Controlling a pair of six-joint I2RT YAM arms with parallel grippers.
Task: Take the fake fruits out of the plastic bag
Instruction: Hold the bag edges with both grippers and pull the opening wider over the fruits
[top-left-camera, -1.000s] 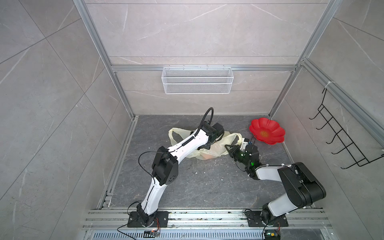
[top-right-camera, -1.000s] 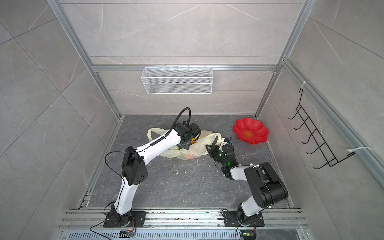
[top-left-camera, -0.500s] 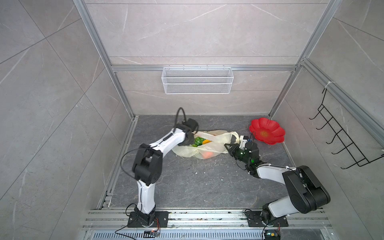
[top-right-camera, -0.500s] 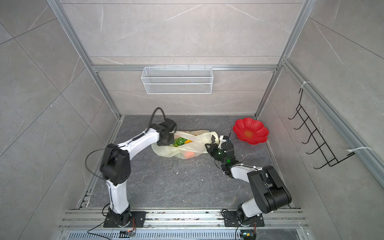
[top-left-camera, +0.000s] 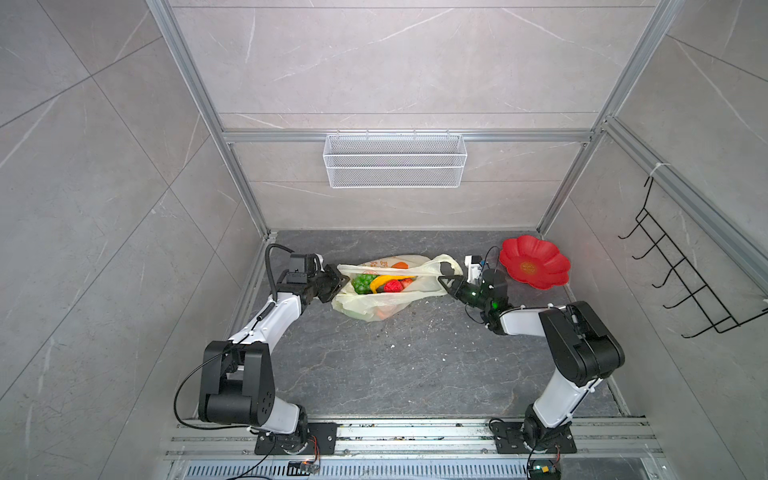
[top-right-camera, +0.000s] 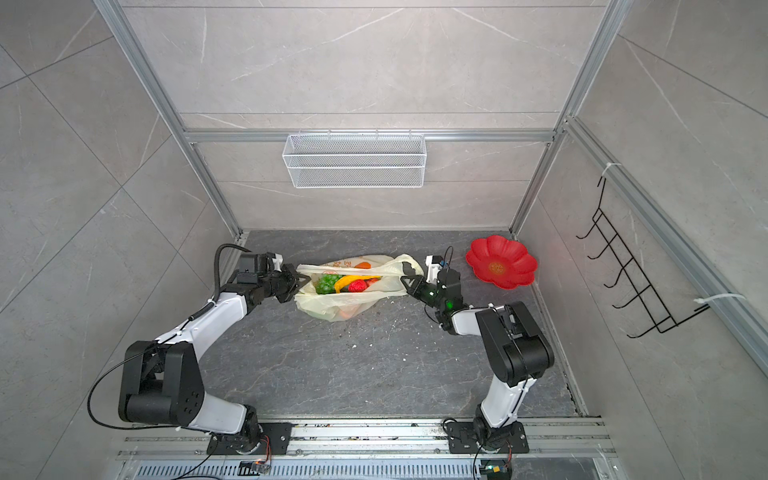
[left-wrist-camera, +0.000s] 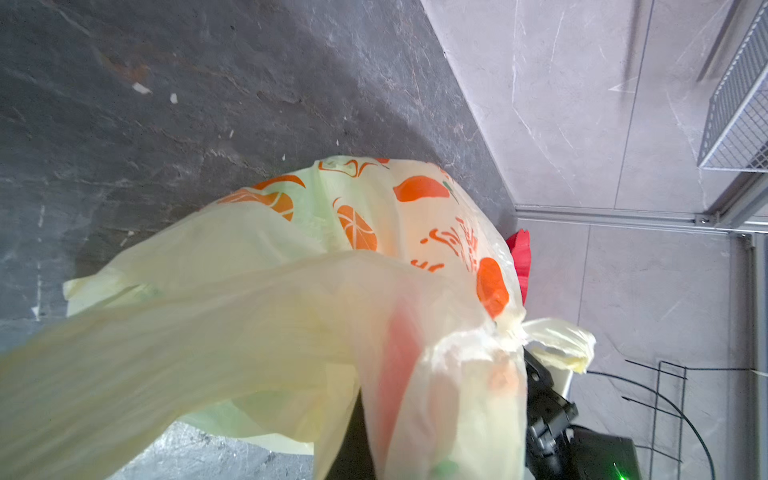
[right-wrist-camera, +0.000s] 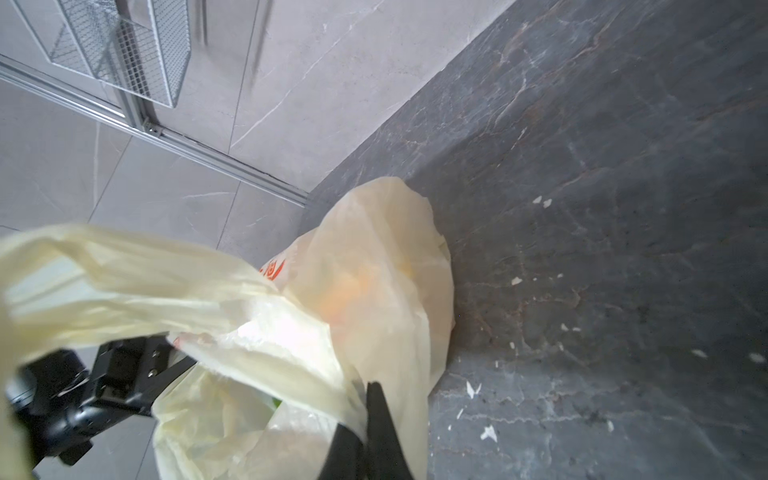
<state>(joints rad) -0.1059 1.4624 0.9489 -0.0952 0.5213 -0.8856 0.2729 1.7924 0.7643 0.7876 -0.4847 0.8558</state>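
Left end effector (top-left-camera: 344, 282) and right end effector (top-left-camera: 441, 283), clenched, seemingly pinch opposite plastic bag (top-left-camera: 357, 309) edges; fake fruits (top-left-camera: 392, 286) lie inside.

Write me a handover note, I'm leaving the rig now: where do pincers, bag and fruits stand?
The left pincer is shut on one end of the plastic bag.
The right pincer is shut on its opposite handle.
The bag's mouth is stretched open between them.
The fake fruits lie inside, none out.
The red dish is empty.
Done: bag opened.
Left: take every fruit out.
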